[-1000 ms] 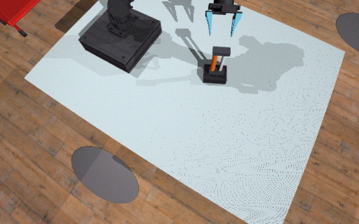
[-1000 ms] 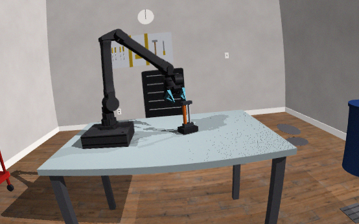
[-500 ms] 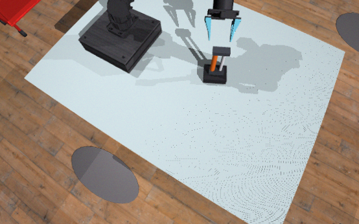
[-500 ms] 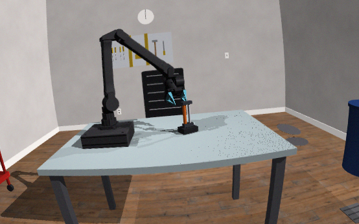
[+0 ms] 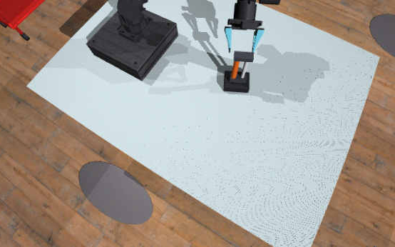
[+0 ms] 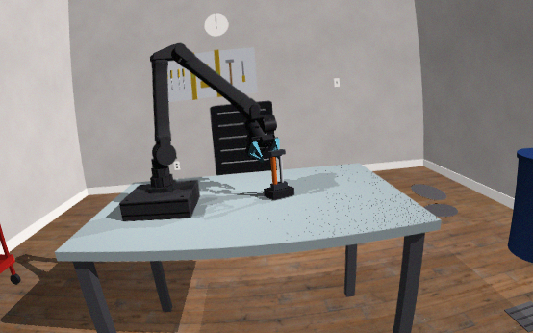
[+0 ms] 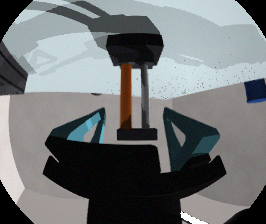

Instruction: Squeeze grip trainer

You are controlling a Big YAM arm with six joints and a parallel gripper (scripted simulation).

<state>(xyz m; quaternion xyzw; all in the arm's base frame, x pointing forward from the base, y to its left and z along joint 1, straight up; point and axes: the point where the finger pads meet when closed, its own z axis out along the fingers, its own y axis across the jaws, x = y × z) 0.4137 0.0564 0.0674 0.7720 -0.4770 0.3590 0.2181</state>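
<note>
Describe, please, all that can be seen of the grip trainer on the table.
The grip trainer stands upright on the pale table. It has a black block base, a black cap on top, and two parallel bars between them: a thicker orange bar and a thin grey bar, set apart. The open gripper hangs behind the cap, not touching it.

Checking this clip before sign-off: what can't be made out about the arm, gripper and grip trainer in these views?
- Top view: the arm above the open gripper is cut off by the upper edge.
- Exterior view: the thin bar is too small to judge its gap to the orange foam bar.
- Wrist view: the grip trainer nearest end sits just clear of the gripper body; fingertip clearance is unclear.
</note>
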